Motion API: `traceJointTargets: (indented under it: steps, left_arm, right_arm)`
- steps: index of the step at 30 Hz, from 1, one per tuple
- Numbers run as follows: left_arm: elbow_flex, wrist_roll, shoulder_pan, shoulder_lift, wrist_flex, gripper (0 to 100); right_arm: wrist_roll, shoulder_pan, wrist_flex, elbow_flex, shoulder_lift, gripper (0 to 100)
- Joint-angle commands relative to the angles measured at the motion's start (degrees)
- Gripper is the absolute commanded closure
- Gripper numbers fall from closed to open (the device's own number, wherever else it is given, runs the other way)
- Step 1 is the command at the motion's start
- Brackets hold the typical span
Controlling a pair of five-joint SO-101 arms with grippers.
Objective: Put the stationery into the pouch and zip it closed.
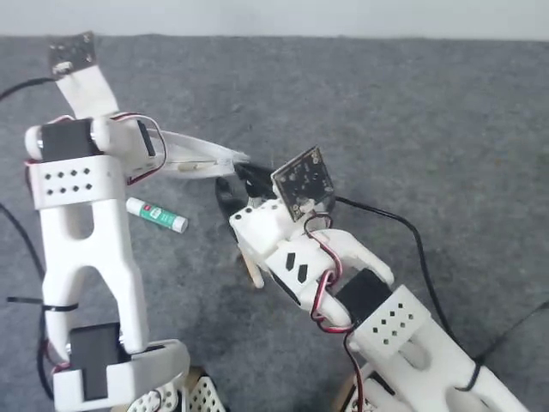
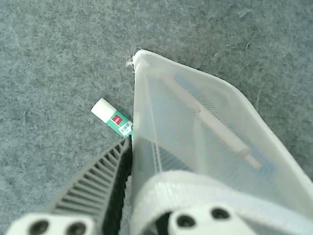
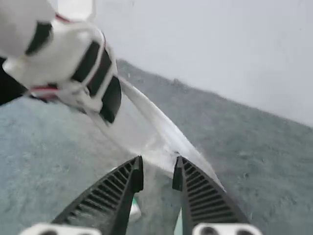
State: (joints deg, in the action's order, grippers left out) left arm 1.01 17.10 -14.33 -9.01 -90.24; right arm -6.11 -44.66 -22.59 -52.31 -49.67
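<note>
We clench the pouch (image 2: 161,98) with left fingers (image 2: 98,181); a jerk could spill its pen (image 2: 210,122).

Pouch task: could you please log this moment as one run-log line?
left hand: holds pouch | pouch: slim pen-like item inside | right hand: at pouch edge | glue stick: on table, outside pouch

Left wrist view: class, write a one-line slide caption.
Mesh pouch, pen inside, held in the left gripper; glue stick on the mat beside it.
</note>
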Motion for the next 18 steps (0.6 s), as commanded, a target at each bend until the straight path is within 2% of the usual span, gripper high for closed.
traceJointTargets:
  steps: [1, 5, 15, 18]
  left_arm:
    - [-0.2, 0.0, 0.2, 0.7, 1.5, 99]
    - [0.4, -1.1, -1.1, 0.7, 1.2, 99]
    - [3.3, -0.1, -9.3, 0.7, 1.2, 99]
    - [4.4, 1.1, -12.3, 0.7, 1.2, 99]
  right_arm:
    - [-1.4, 3.9, -4.8, 3.6, -2.6, 89.6]
    - [-6.0, 7.9, -7.5, 3.7, -2.0, 89.3]
    - [-5.6, 9.4, -12.7, 3.7, -1.9, 89.3]
    - [-2.4, 9.4, -12.7, 3.6, 0.0, 89.3]
